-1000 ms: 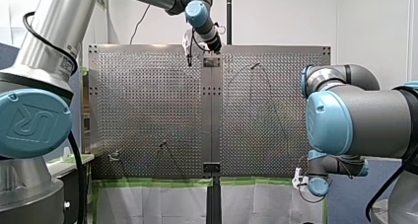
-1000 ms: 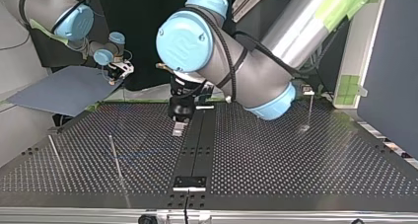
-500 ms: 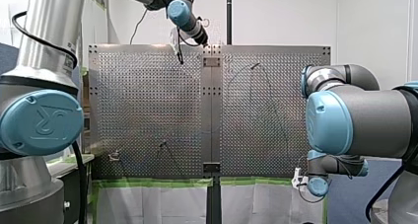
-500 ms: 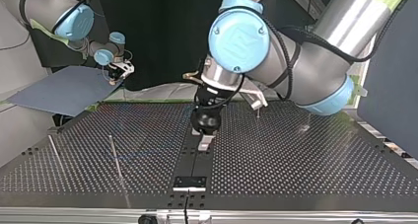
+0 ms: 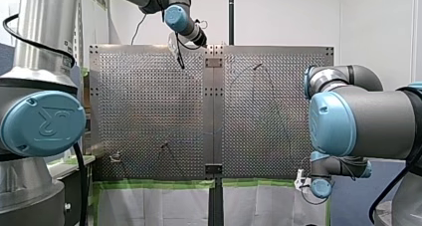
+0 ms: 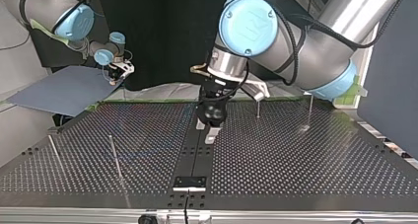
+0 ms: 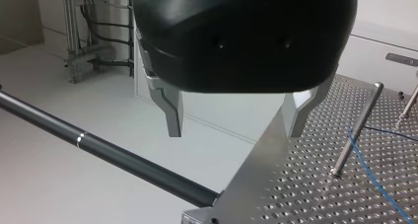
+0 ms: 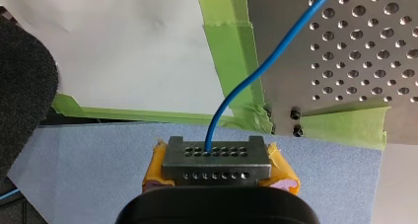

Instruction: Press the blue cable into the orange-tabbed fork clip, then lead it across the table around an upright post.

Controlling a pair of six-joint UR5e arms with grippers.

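The blue cable [image 8: 246, 81] runs from the perforated table [image 8: 355, 51] down into my right gripper [image 8: 217, 157], whose yellow pads [image 8: 283, 172] are shut on a grey metal block with holes. That gripper [image 6: 118, 71] hangs off the table's edge at the top view's left. My left gripper [image 7: 236, 120] is open, with nothing between its metal fingers [image 7: 172, 110]. It hovers over the table's black centre strip [image 6: 197, 155], its own place being [image 6: 207, 131]. Ahead of it stands an upright post [image 7: 355, 130] with the blue cable [image 7: 374, 179] lying beside it. I cannot make out the orange-tabbed clip.
Several thin upright posts stand on the table: two [image 6: 116, 157] [image 6: 54, 152] at the top view's left, two [image 6: 258, 108] [image 6: 310, 110] at its right. A blue mat [image 6: 64, 88] lies under my right gripper. Green tape [image 8: 231, 61] lines the table's edge.
My left arm has swung toward the top view's right, which is the front view's left, carrying its open gripper over the centre strip. My right arm has not moved.
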